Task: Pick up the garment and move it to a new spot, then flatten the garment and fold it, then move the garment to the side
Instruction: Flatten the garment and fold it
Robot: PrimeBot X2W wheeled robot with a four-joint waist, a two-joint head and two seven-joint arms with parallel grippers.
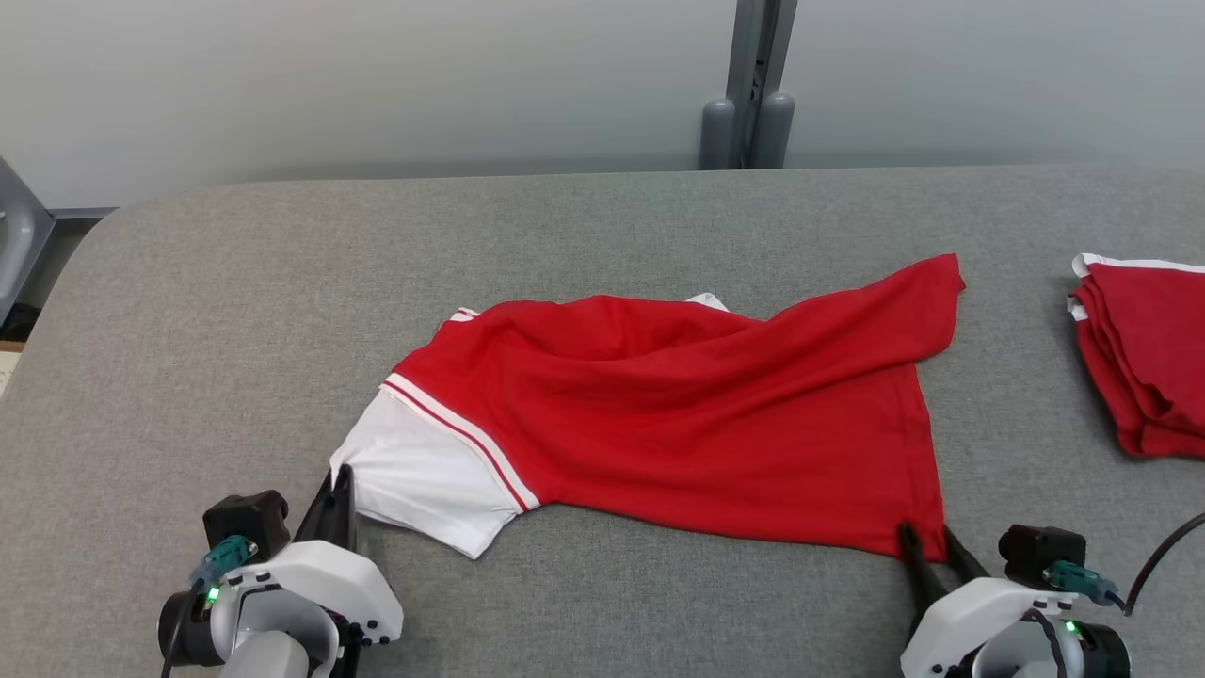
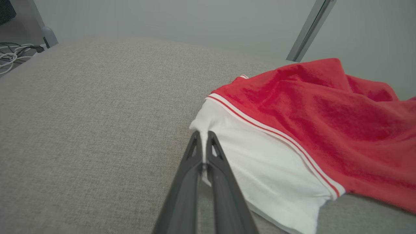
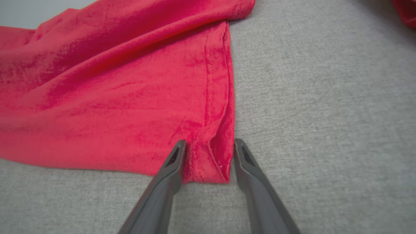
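The garment (image 1: 678,414) is a red shirt with white sleeves, lying rumpled across the middle of the grey table (image 1: 235,311). My left gripper (image 1: 337,482) is shut on the edge of the white sleeve (image 2: 260,162) at the shirt's near left; in the left wrist view a pinch of white cloth shows between the closed fingers of that gripper (image 2: 204,136). My right gripper (image 1: 927,543) stands at the shirt's near right hem corner (image 3: 208,162). Its fingers (image 3: 175,159) straddle that corner with a gap on each side, so the right gripper (image 3: 209,144) is open.
A second red garment (image 1: 1144,358) with white trim lies folded at the table's right edge. A grey post (image 1: 748,94) stands behind the table's far edge. Cables (image 2: 13,55) lie off the table's left side.
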